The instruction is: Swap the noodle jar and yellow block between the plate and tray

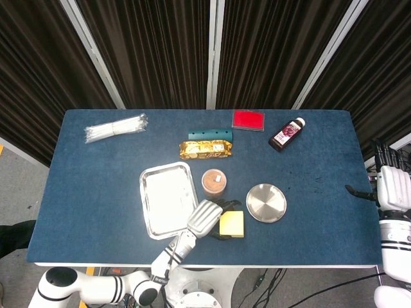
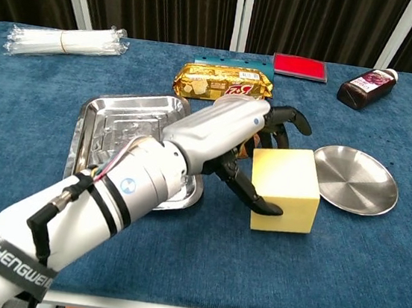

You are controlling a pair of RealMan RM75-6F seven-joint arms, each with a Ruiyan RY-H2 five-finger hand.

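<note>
Blue worktop (image 1: 90,186), dark curtains behind. Left robot hand (image 2: 256,141) grips the yellow block (image 2: 284,188), thumb on its near side, fingers at its far side; block sits on the cloth just left of the plate (image 2: 352,179), touching or just off its rim, can't tell. Tray (image 1: 168,199) holds nothing. Noodle jar (image 1: 214,183) stands between tray and plate, on neither. Right robot hand (image 1: 393,187) hangs off the worktop's right edge, fingers apart, holding nothing.

blue table (image 1: 96,186) w/ tray (image 1: 168,199), plate (image 1: 266,203)
</note>
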